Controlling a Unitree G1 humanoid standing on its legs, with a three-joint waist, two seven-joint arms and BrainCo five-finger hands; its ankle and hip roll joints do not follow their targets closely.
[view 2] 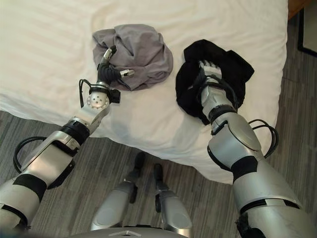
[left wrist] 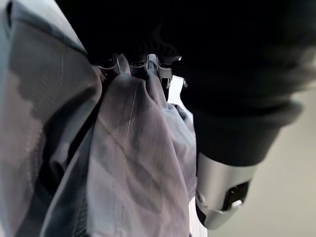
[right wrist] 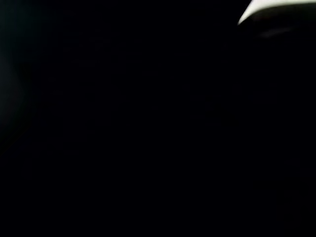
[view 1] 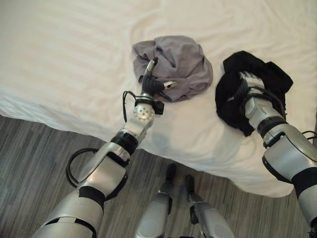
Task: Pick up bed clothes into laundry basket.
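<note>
A crumpled grey garment (view 1: 181,62) lies on the white bed (view 1: 69,54). My left hand (view 1: 151,85) rests at its near edge, open, with the fingers (left wrist: 133,64) stretched over the grey cloth (left wrist: 133,163) and the thumb (view 1: 170,84) spread out to the side. To the right lies a bunched black garment (view 1: 270,74). My right hand (view 2: 210,72) sits on top of it, pressed into the dark folds. Black cloth (right wrist: 148,123) covers the right wrist view, with a sliver of white sheet (right wrist: 276,7) at one corner.
The bed's near edge (view 1: 198,158) runs diagonally across the view, with grey wood-plank floor (view 1: 34,158) below it. A strip of floor and dark furniture (view 2: 303,25) lie past the bed's right side. Bare sheet stretches to the left of and behind both garments.
</note>
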